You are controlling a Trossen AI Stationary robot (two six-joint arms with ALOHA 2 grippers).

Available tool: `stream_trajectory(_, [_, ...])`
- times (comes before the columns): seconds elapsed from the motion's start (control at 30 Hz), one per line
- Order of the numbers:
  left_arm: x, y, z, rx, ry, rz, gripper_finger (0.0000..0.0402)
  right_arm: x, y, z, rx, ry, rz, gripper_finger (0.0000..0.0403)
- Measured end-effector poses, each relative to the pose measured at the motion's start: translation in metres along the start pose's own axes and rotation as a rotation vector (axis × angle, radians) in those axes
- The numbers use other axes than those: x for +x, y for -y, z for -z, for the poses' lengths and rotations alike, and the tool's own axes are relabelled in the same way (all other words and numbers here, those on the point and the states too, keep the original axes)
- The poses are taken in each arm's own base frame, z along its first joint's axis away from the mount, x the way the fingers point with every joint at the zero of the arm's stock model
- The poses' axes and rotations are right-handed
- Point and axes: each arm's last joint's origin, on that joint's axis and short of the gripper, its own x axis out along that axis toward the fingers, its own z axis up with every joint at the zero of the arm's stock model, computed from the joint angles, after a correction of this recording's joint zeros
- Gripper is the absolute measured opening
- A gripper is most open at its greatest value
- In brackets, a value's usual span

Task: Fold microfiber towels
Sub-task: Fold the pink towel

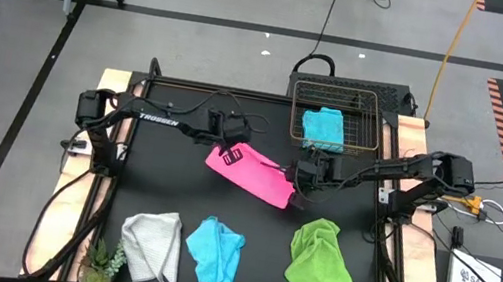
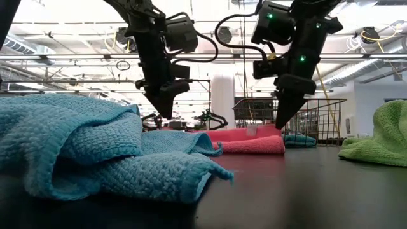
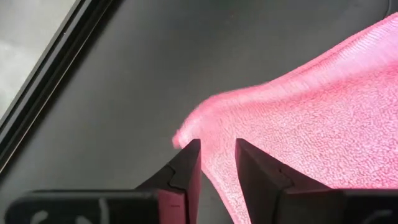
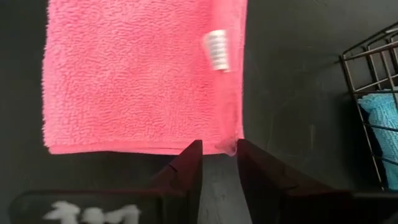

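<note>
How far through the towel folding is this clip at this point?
One blue towel already sits in the basket. The pink towel lies folded mid-table, with the left gripper and right gripper open at its edge. The white-grey towel, second blue towel and green towel remain crumpled.

Parted jaws at pink towel's corner, beside basket.

Arms: dark, jointed; black cables looped along them
Marking: white lettering on the left arm
Lights: green dots, top of low view
</note>
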Motion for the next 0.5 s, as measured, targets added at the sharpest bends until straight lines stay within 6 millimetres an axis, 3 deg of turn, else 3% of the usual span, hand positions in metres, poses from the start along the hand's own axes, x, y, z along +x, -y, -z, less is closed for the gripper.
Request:
stream_trajectory(0.2, [0.002, -0.005, -0.001, -0.008, 0.003, -0.021, 0.0113, -0.006, 0.003, 0.007, -0.020, -0.052, 0.044, 0.0095])
stream_trajectory(0.37, [0.002, -0.003, 0.000, -0.021, -0.017, 0.023, 0.0113, -0.025, 0.012, 0.018, -0.010, -0.096, 0.103, 0.0095])
stream_trajectory(0.5, [0.000, 0.002, 0.001, -0.055, -0.039, 0.090, 0.0113, -0.040, 0.015, 0.018, 0.090, -0.023, 0.078, 0.0091])
